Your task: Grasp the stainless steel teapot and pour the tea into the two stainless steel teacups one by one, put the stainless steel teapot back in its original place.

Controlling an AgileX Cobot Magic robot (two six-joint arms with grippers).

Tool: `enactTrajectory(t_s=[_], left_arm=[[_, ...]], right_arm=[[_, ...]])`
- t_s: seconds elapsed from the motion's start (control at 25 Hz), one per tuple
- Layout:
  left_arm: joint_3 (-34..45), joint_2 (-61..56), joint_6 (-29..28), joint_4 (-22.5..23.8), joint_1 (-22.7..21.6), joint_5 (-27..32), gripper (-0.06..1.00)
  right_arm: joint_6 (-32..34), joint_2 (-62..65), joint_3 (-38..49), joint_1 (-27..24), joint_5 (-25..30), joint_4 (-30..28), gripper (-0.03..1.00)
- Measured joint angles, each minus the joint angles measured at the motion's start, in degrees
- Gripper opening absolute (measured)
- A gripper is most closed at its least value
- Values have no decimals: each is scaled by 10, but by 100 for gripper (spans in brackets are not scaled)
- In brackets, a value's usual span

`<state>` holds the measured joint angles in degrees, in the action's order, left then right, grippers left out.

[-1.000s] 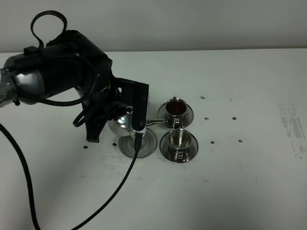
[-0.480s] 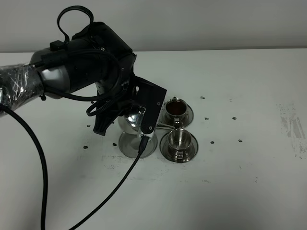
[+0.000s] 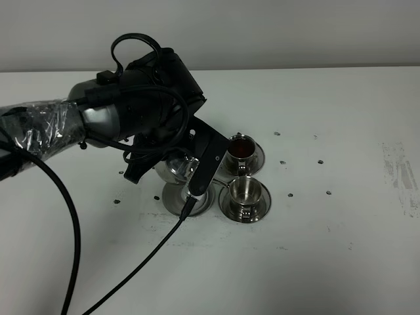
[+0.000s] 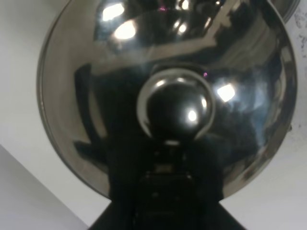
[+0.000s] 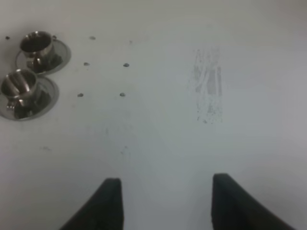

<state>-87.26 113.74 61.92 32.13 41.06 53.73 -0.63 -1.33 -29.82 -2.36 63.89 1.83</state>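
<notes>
Plainly aloft, the stainless steel teapot (image 3: pixel 174 168) sits clamped in the left tool (image 4: pixel 165 187) above its saucer (image 3: pixel 172 198), beside the two stainless steel teacups (image 3: pixel 244 191); right tool (image 5: pixel 165 201) part open, empty, over the counter (image 3: pixel 328 249)

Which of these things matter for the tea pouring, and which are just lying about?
Job:
- teapot, held up
- far teacup, tea in it
- near teacup, no tea visible
- bare saucer

Just there:
- dark specks
- scuff mark
</notes>
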Motion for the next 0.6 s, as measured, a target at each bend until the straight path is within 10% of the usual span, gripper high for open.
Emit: enactTrajectory(t_s=[0.6], left_arm=[[0,6,-30,96,28,-19,20]], right_arm=[[0,0,0,0,0,0,44]])
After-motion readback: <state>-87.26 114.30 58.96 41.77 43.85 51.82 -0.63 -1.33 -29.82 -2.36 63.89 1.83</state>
